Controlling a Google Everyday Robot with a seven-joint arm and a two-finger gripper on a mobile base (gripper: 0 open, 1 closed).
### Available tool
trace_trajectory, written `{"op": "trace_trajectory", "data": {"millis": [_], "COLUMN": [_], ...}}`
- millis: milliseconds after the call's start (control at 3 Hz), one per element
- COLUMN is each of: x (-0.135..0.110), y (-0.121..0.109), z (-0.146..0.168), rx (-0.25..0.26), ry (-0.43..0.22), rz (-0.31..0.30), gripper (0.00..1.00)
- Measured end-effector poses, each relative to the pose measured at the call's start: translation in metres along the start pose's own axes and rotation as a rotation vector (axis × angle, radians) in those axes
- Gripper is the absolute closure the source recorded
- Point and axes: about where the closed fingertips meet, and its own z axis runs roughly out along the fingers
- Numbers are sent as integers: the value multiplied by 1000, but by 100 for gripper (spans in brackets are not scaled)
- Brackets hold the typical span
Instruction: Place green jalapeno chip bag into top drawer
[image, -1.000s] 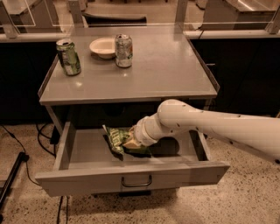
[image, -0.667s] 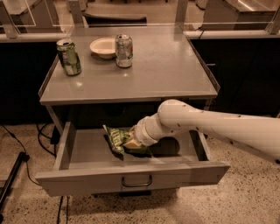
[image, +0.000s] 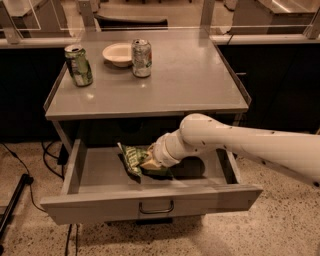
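Observation:
The top drawer (image: 150, 200) is pulled open under the grey table top, its flat front panel carrying a small curved handle (image: 156, 208). The green jalapeno chip bag (image: 131, 158) lies crumpled on the drawer floor, left of centre. My white arm reaches in from the right, and my gripper (image: 149, 163) is inside the drawer right against the bag's right side. The wrist is behind the fingers.
On the table top (image: 190, 85) stand a green soda can (image: 79, 65) at the left, a white bowl (image: 118, 54) and a silver can (image: 141, 58) at the back. Cables (image: 45, 150) and a black stand leg (image: 12, 210) are on the floor left of the drawer.

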Motion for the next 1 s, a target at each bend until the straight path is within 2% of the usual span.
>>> {"op": "trace_trajectory", "data": {"millis": [333, 667, 1000], "x": [0, 0, 0], "y": [0, 0, 0], "z": [0, 0, 0], "rx": [0, 0, 0], "ry": [0, 0, 0], "rz": [0, 0, 0], "gripper": [7, 0, 0]}}
